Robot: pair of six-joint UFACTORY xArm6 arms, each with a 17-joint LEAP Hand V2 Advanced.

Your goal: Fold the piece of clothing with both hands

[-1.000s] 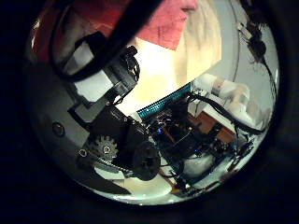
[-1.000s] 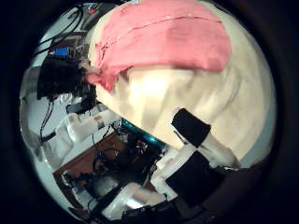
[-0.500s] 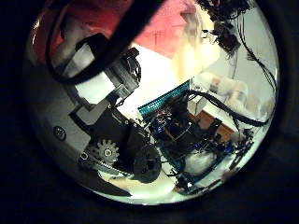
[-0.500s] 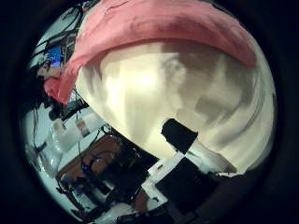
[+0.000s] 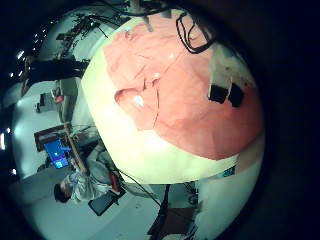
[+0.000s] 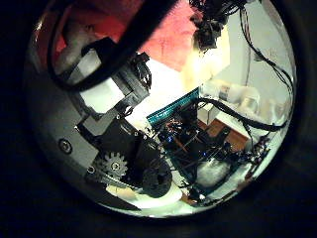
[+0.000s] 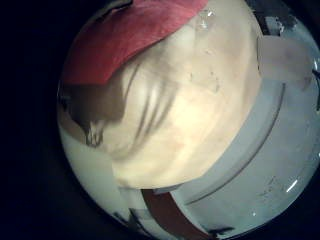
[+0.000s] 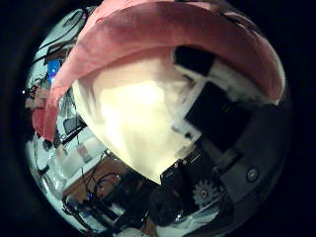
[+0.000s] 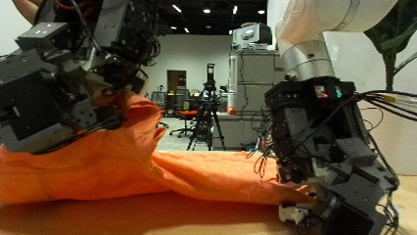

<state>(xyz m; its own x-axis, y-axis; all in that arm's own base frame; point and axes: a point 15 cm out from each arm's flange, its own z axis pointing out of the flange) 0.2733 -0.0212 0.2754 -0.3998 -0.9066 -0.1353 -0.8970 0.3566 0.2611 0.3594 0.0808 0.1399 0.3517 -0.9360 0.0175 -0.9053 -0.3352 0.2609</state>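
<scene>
We see an orange garment (image 9: 144, 162) lying on the desk (image 9: 157, 217), bunched into a long ridge that rises toward the left hand (image 9: 71, 73) and thins to a low strip by the right hand (image 9: 326, 147). The left hand sits at the raised end with cloth against its fingers; we cannot tell whether it grips the fabric. The right hand reaches down to the desk with its fingertips (image 9: 302, 201) at the thin end of the cloth, but its grip is hidden too. From the left palm, the garment (image 5: 175, 85) spreads over the pale desk (image 5: 150, 155).
</scene>
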